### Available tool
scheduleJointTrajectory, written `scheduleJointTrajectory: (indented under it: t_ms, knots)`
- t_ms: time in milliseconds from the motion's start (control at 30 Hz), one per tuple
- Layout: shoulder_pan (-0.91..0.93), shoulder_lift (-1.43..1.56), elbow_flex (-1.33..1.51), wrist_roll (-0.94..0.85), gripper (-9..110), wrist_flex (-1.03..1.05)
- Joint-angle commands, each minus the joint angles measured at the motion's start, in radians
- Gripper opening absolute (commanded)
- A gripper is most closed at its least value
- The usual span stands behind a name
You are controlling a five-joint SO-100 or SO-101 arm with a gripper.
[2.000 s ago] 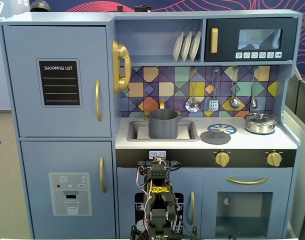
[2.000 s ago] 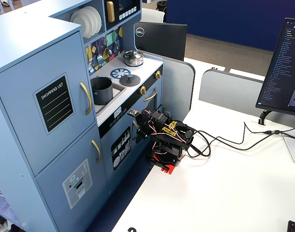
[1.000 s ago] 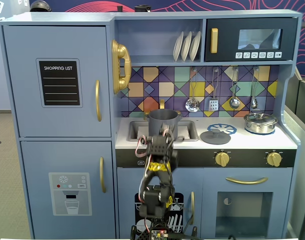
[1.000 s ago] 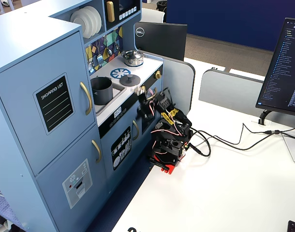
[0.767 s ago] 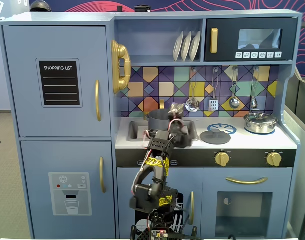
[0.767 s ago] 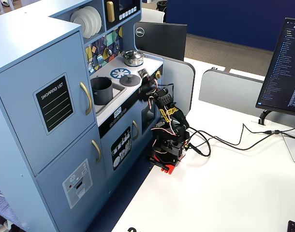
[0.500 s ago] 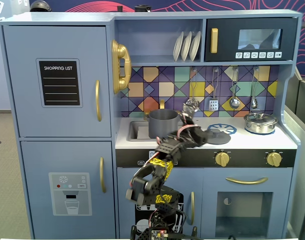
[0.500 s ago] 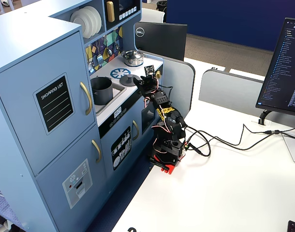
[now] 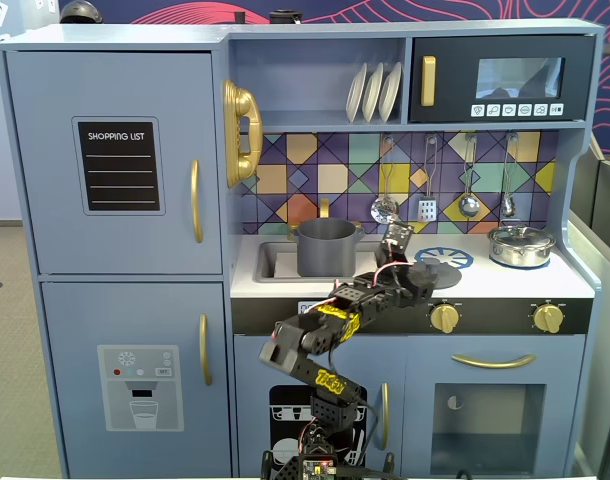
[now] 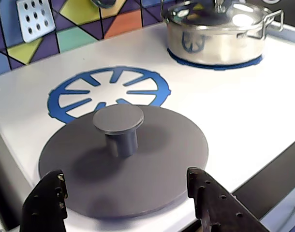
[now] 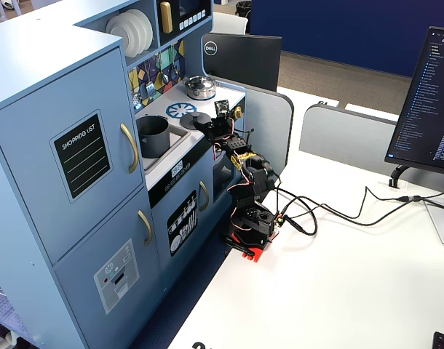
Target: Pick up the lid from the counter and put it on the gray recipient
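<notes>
The lid [image 10: 152,145] is a flat dark-gray disc with a central knob [image 10: 118,120]. It lies on the white counter, overlapping the near edge of the blue burner mark [image 10: 109,92]. My gripper [image 10: 124,176] is open and empty, with its black fingers [image 10: 46,203] spread wide over the lid's near edge and the knob ahead of them. In a fixed view the lid [image 9: 441,273] is right of the gray recipient [image 9: 325,247], which stands in the sink, and the gripper [image 9: 413,280] is at the counter's front. In the other fixed view the recipient [image 11: 153,134] is left of the lid [image 11: 202,118].
A shiny silver pot with its own lid [image 10: 215,34] stands on the far right burner and also shows in a fixed view [image 9: 521,245]. Utensils hang on the tiled wall [image 9: 425,175] behind the counter. Gold stove knobs [image 9: 444,317] are below the counter edge.
</notes>
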Motion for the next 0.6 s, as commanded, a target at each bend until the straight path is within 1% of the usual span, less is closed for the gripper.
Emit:
scheduleJointTrajectory:
  t_ms: [0,233,567]
  knots:
    - [0.005,-0.080,-0.123,0.000,26,-0.046]
    - [-0.003,-0.222,-0.242,-0.020,26,-0.066]
    - [-0.026,-0.400,-0.333,-0.028,24,-0.172]
